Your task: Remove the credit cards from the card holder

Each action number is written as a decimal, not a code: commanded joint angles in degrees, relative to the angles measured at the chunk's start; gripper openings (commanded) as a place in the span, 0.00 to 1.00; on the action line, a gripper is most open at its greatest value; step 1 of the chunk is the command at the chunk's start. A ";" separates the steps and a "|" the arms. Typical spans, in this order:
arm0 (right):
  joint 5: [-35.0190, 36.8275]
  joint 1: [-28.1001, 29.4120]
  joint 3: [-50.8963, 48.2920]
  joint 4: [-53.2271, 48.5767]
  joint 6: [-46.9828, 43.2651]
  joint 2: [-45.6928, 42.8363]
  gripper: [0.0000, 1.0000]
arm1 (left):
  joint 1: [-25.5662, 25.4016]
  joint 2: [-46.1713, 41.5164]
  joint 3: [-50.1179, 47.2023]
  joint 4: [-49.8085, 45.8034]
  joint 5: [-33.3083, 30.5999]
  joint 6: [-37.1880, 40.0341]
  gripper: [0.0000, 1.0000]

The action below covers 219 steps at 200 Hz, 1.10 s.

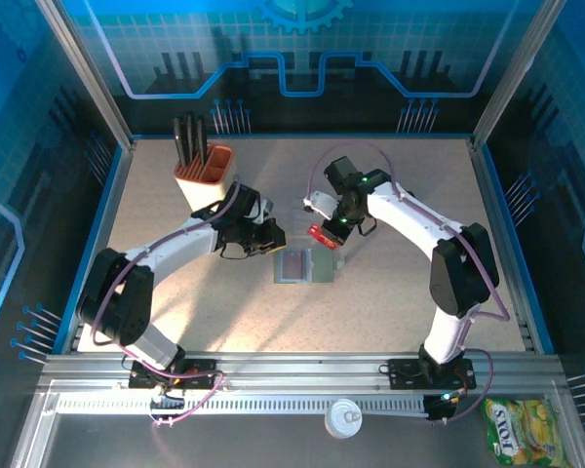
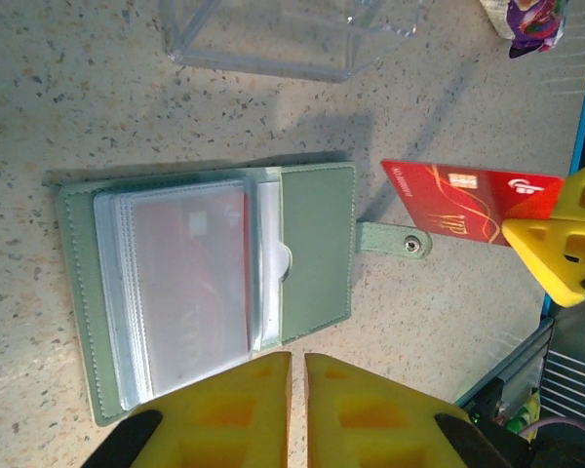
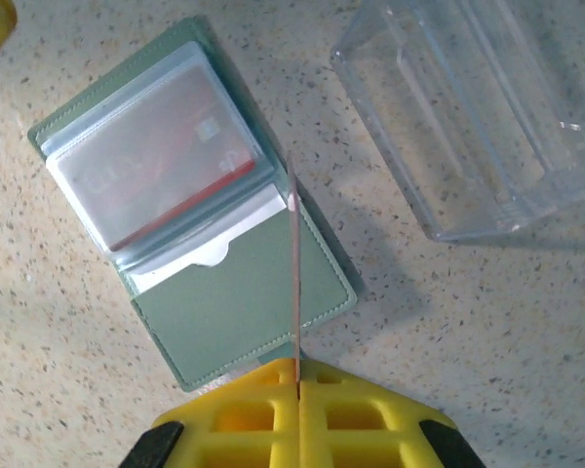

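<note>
The grey-green card holder (image 1: 307,265) lies open on the table, its clear sleeves showing a red credit card (image 2: 190,283) inside. My right gripper (image 1: 326,232) is shut on another red credit card (image 2: 463,200), held just above the table beside the holder's snap tab (image 2: 395,239). In the right wrist view that card (image 3: 294,273) stands edge-on over the holder (image 3: 234,302), pinched in my right gripper (image 3: 298,375). My left gripper (image 2: 297,390) hovers at the holder's far left corner, its jaws almost touching with nothing between them.
A clear plastic box (image 3: 478,117) sits just beyond the holder. An orange-and-cream knife block with black-handled knives (image 1: 203,171) stands at the back left. A magenta pouch (image 2: 536,19) lies near the table's blue edge. A white lid (image 1: 343,417) and a yellow snack bag (image 1: 522,429) rest in front of the front rail.
</note>
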 commanded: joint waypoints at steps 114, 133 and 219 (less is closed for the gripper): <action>-2.92 -1.50 34.23 -15.20 -20.18 22.20 0.00 | 3.42 -4.54 -7.28 1.67 -1.79 -4.07 0.12; -3.31 -1.97 37.94 -16.58 -20.76 24.92 0.00 | 3.78 -4.08 -7.33 1.86 -1.80 -4.16 0.12; -1.46 -3.39 41.13 -20.56 -23.10 29.57 0.00 | 4.76 -4.36 -6.92 1.62 -1.78 -4.77 0.12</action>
